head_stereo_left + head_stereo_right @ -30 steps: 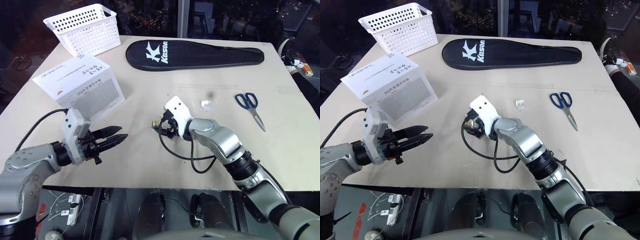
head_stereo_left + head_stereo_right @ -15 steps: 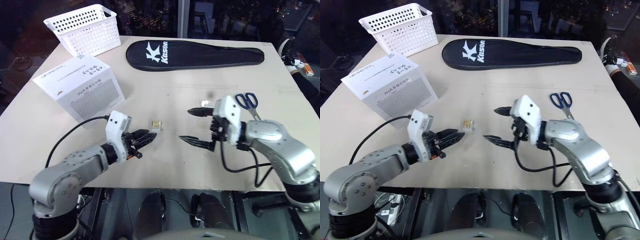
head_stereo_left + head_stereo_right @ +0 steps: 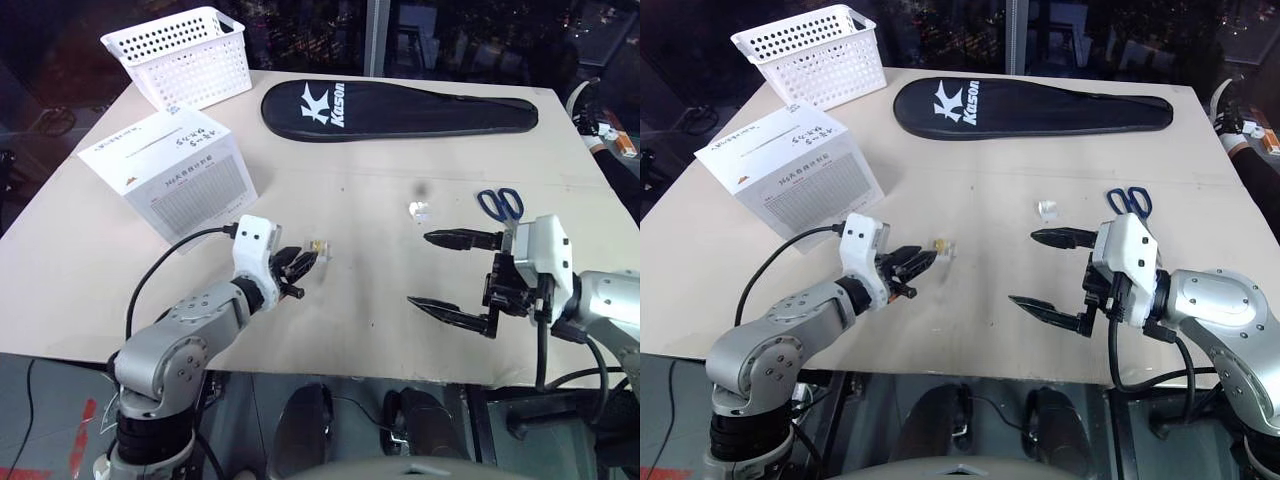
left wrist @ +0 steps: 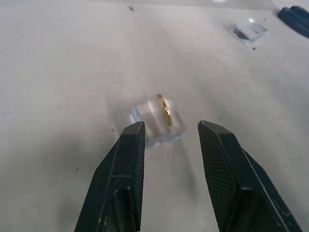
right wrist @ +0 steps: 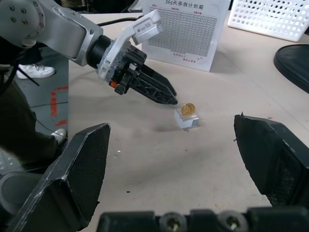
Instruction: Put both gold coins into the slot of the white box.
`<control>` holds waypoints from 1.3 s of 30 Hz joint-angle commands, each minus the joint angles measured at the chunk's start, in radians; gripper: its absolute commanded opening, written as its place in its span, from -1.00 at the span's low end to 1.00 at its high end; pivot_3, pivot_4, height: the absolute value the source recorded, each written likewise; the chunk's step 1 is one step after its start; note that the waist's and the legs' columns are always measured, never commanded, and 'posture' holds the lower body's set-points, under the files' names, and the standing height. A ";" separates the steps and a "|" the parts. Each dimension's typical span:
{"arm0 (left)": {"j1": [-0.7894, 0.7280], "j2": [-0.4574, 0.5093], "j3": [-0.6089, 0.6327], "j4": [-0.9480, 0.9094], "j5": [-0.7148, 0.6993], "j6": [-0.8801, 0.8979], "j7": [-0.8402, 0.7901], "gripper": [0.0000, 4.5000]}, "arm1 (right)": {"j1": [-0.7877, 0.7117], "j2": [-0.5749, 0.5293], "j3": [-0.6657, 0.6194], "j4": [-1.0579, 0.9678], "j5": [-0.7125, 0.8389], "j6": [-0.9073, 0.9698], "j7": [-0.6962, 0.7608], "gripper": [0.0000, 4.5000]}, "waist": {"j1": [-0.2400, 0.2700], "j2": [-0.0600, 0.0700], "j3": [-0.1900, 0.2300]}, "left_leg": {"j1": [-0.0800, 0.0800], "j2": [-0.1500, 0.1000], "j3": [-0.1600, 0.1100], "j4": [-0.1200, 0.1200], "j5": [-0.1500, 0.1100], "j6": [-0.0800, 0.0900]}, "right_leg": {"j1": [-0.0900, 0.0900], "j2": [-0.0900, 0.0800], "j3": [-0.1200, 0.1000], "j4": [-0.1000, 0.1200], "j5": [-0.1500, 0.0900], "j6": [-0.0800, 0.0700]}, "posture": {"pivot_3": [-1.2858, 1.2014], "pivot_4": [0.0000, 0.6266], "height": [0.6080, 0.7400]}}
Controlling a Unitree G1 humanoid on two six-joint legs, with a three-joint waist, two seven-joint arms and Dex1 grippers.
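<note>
One gold coin point(image 4: 165, 110) stands on edge in a small clear holder point(image 3: 318, 246) on the table, seen also as the coin point(image 5: 189, 108) in the right wrist view. My left gripper point(image 3: 300, 265) is open a little, its fingertips point(image 4: 136, 133) just short of the holder, with nothing between them. To the right, my right gripper point(image 3: 440, 272) hovers wide open and empty, well apart from the holder. The white box point(image 3: 170, 175) stands at the left, with the slot point(image 3: 150, 143) on its top face. A second clear holder point(image 3: 418, 210) lies farther right; I cannot make out a coin in it.
Blue-handled scissors point(image 3: 500, 205) lie on the right of the table. A black racket bag point(image 3: 400, 105) lies across the back. A white perforated basket point(image 3: 185, 55) stands at the back left, behind the box.
My right gripper let go of the holder, opened wide and drew back to the right. My left gripper moved right, up to the holder, which stays on the table.
</note>
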 commanded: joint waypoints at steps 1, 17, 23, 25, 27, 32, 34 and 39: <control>0.009 0.013 -0.035 -0.028 0.063 -0.106 -0.018 -0.22 | 0.005 0.000 0.001 -0.042 0.000 -0.028 -0.025 0.97 | 0.000 0.000 0.000 | 0.000 0.000 0.000 0.000 0.000 0.000 | 0.000 0.000 0.000 0.000 0.000 0.000 | 0.03 -0.52 1.00; 0.099 0.019 -0.127 0.005 0.227 -0.403 -0.127 -0.22 | 0.118 -0.030 -0.070 -0.087 0.061 -0.038 -0.057 0.97 | 0.001 0.000 0.000 | -0.001 0.000 -0.001 -0.001 0.000 0.000 | 0.000 -0.001 0.000 -0.003 0.000 0.000 | 0.03 -0.52 1.00; 0.162 -0.011 -0.087 -0.089 0.168 -0.350 -0.129 -0.22 | 0.026 -0.053 -0.117 -0.112 0.221 0.013 -0.126 0.97 | -0.006 0.000 0.000 | -0.001 0.001 -0.001 -0.001 -0.001 0.001 | 0.001 -0.002 0.000 -0.004 0.000 0.000 | 0.03 -0.52 1.00; 0.199 -0.012 -0.083 -0.116 0.173 -0.354 -0.120 -0.22 | 0.035 -0.072 -0.139 -0.107 0.276 0.015 -0.097 0.97 | -0.001 0.001 0.000 | 0.000 0.001 -0.003 -0.001 -0.001 0.001 | 0.001 -0.001 -0.001 -0.004 0.000 0.000 | 0.03 -0.52 1.00; 0.240 -0.013 -0.078 -0.129 0.199 -0.367 -0.100 -0.22 | 0.046 -0.094 -0.131 -0.100 0.267 0.017 -0.089 0.97 | 0.002 0.001 0.000 | -0.001 0.001 -0.004 -0.002 -0.001 0.001 | 0.002 -0.002 -0.001 -0.005 0.000 -0.001 | 0.03 -0.52 1.00; 0.257 -0.033 -0.065 -0.177 0.213 -0.346 -0.046 -0.22 | 0.026 -0.114 -0.160 -0.089 0.375 0.031 -0.128 0.97 | 0.002 0.001 0.000 | -0.002 0.000 -0.004 -0.002 -0.001 0.001 | 0.003 -0.001 -0.001 -0.008 0.000 0.000 | 0.03 -0.52 1.00; 0.245 -0.036 -0.083 -0.182 0.230 -0.346 -0.031 -0.22 | 0.031 -0.123 -0.164 -0.080 0.381 0.029 -0.128 0.97 | 0.002 0.001 0.000 | -0.001 0.000 -0.004 -0.002 -0.001 0.001 | 0.004 -0.001 -0.002 -0.009 0.000 0.000 | 0.03 -0.52 1.00; 0.229 -0.037 -0.092 -0.166 0.245 -0.344 -0.027 -0.22 | 0.028 -0.127 -0.148 -0.083 0.394 0.028 -0.161 0.97 | 0.002 0.001 0.000 | -0.001 0.000 -0.006 -0.003 -0.001 0.002 | 0.004 -0.001 -0.003 -0.010 0.000 0.000 | 0.03 -0.52 1.00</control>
